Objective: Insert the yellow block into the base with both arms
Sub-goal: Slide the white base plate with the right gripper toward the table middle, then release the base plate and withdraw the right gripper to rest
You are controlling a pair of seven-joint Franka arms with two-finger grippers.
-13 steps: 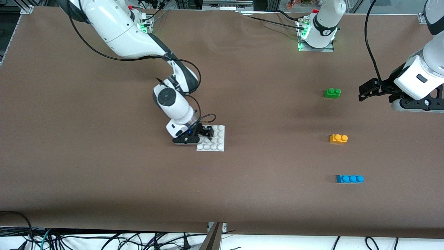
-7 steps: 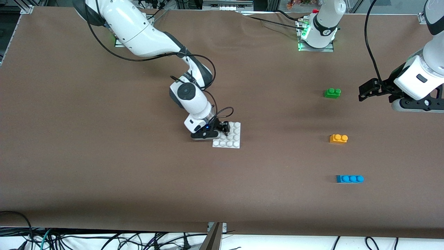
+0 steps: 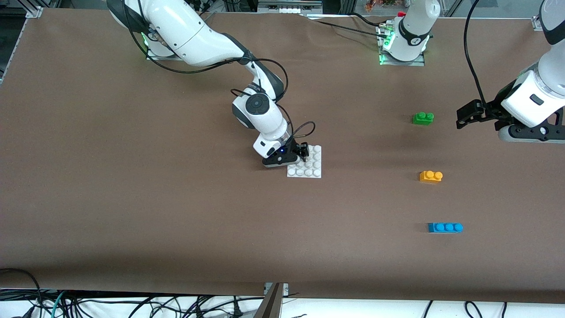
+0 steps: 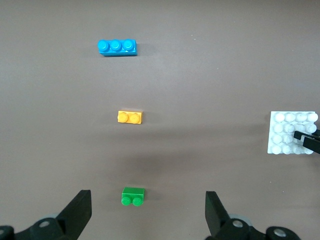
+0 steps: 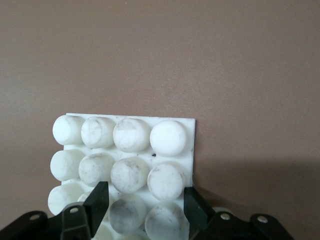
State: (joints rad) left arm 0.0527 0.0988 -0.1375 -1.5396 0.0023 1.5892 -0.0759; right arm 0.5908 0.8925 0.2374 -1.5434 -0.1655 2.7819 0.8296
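Note:
The yellow block point(image 3: 431, 176) lies on the table toward the left arm's end; it also shows in the left wrist view point(image 4: 130, 117). The white studded base point(image 3: 309, 167) is near the table's middle. My right gripper point(image 3: 302, 153) grips the base at the edge nearest the robots, its fingers point(image 5: 97, 202) clamping two studs of the base point(image 5: 125, 140). My left gripper point(image 3: 467, 116) is open and empty, waiting in the air beside the green brick point(image 3: 423, 118), and its own view point(image 4: 147, 215) looks down on that brick point(image 4: 133, 195). The base point(image 4: 292, 131) shows there too.
A blue three-stud brick point(image 3: 445, 227) lies nearer the front camera than the yellow block, and shows in the left wrist view point(image 4: 116, 47). The green brick lies farther from the camera than the yellow block. Brown cloth covers the table.
My right gripper has carried the base toward the left arm's end and slightly toward the robots' bases. The left arm and the three bricks have not moved.

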